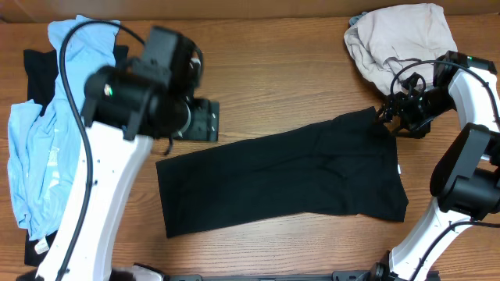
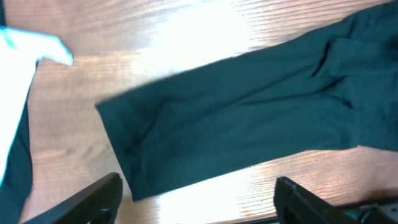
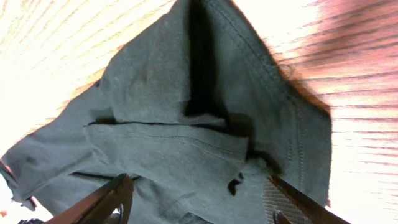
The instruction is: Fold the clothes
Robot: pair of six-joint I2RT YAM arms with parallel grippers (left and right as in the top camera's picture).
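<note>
A black shirt (image 1: 281, 179), one of the clothes, lies folded into a long band that slants across the middle of the wooden table. My left gripper (image 1: 205, 121) hovers just beyond the band's upper left end. In the left wrist view it (image 2: 199, 186) is open, with bare wood between its fingers and the shirt's left end (image 2: 186, 143) ahead. My right gripper (image 1: 388, 115) is at the band's upper right corner. In the right wrist view it (image 3: 199, 186) is open, its fingers spread either side of rumpled hemmed cloth (image 3: 205, 124).
A heap of light blue garments (image 1: 47, 140) with a black one (image 1: 39, 70) under it fills the left edge of the table. A beige garment (image 1: 398, 39) is bunched at the back right, close behind the right arm.
</note>
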